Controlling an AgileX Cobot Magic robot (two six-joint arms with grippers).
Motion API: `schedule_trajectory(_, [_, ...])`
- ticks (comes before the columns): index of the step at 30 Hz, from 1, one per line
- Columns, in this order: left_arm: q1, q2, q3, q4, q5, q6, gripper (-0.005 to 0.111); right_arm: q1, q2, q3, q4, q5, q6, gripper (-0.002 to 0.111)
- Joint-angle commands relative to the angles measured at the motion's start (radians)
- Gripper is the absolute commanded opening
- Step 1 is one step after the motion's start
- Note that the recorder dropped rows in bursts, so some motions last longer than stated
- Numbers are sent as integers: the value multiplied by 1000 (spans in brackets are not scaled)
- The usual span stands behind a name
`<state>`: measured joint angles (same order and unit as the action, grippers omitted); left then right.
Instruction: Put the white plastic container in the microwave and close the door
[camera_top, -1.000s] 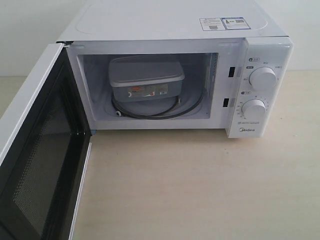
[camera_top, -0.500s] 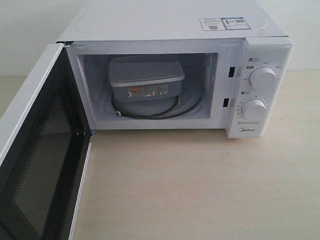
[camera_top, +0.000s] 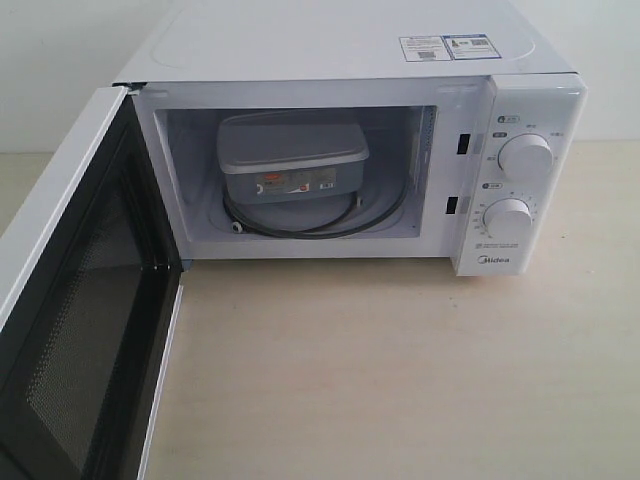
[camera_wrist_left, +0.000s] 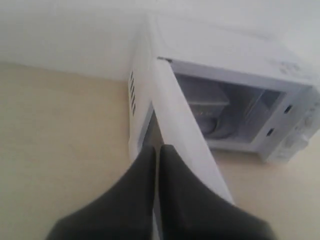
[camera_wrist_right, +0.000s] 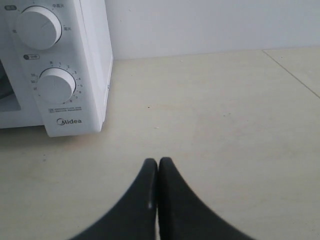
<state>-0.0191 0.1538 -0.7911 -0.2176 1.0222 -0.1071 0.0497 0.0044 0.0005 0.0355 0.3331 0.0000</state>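
Observation:
The white plastic container (camera_top: 292, 158) sits inside the microwave (camera_top: 350, 50) on the glass turntable (camera_top: 375, 215), label facing out. The door (camera_top: 70, 300) stands wide open to the left, its dark mesh window facing inward. In the left wrist view my left gripper (camera_wrist_left: 156, 149) is shut and empty, hovering behind the outer face of the open door (camera_wrist_left: 185, 135); the container (camera_wrist_left: 205, 100) shows in the cavity beyond. My right gripper (camera_wrist_right: 158, 162) is shut and empty above the table, to the right of the microwave's dial panel (camera_wrist_right: 55, 85). Neither gripper appears in the exterior view.
The beige tabletop (camera_top: 400, 370) stretches in front of the microwave. A white wall (camera_wrist_right: 210, 25) runs behind the table. Two round dials (camera_top: 524, 156) sit on the microwave's right panel. Stickers (camera_top: 445, 46) lie on its top.

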Motion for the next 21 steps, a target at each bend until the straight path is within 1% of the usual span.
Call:
schedule_trajectory(1, [3, 168, -66, -3, 143, 122, 4, 0, -4, 0, -3, -9, 0, 0])
schedule_trajectory(3, [3, 247, -81, -3, 192, 167, 4, 0, -4, 0, -3, -9, 0, 0])
schedule_trajectory(7, [3, 355, -82, 3, 199, 277, 4, 0, -4, 0, -3, -9, 0, 0])
schedule_trajectory(13, [3, 425, -77, 5, 199, 341, 4, 0, -4, 0, -3, -9, 0, 0])
schedule_trajectory(18, [3, 487, -24, -1, 195, 376, 4, 0, -4, 0, -3, -9, 0, 0])
schedule_trajectory(20, [3, 512, -4, -28, 163, 390, 4, 0, -4, 0, -3, -9, 0, 0])
schedule_trajectory(21, [3, 523, 6, -59, 139, 434, 4, 0, -4, 0, -3, -9, 0, 0])
